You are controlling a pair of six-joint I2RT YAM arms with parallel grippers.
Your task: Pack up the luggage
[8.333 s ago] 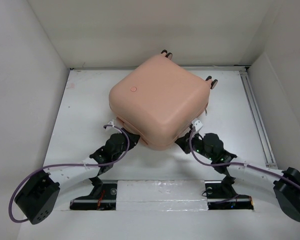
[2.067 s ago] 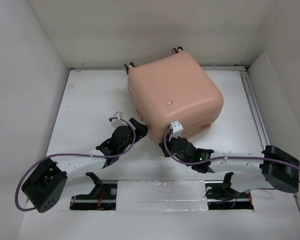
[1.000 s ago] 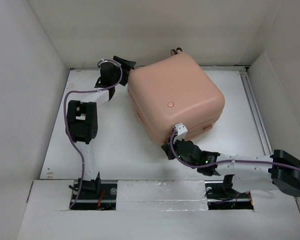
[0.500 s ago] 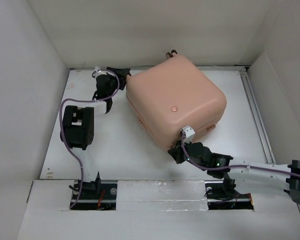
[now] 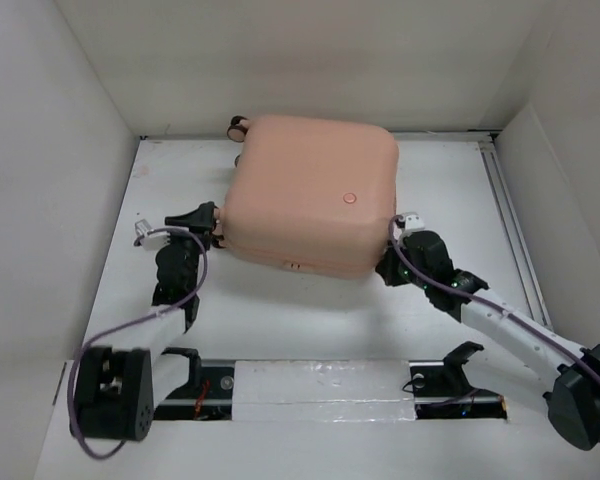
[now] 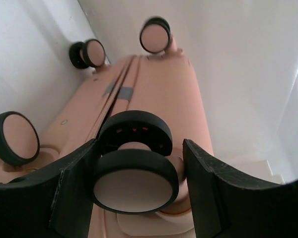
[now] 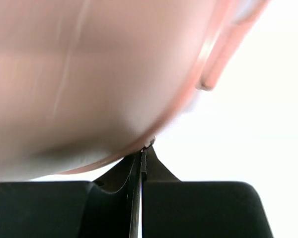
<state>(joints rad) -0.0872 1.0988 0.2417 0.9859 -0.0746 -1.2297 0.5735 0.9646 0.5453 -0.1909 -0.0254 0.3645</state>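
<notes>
The pale pink luggage (image 5: 310, 190) lies shut and flat at the back middle of the table, its round button mark (image 5: 350, 198) facing up. One wheel (image 5: 238, 127) shows at its back left corner. My left gripper (image 5: 205, 215) is at the case's near left corner. In the left wrist view it (image 6: 139, 144) is closed on a pink-and-black wheel (image 6: 135, 181). My right gripper (image 5: 388, 262) is at the case's near right corner. In the right wrist view it (image 7: 141, 151) is shut, with a small zipper pull (image 7: 150, 144) at its tips on the shell's seam (image 7: 89, 74).
White walls close in the table at the left, back and right. A metal rail (image 5: 510, 220) runs along the right side. A taped strip (image 5: 320, 385) lies across the near edge between the arm bases. Three other wheels (image 6: 155, 34) show in the left wrist view.
The luggage has turned and shifted left. My left gripper came from the back left to the near left corner wheel. My right gripper stayed at the same corner of the case.
</notes>
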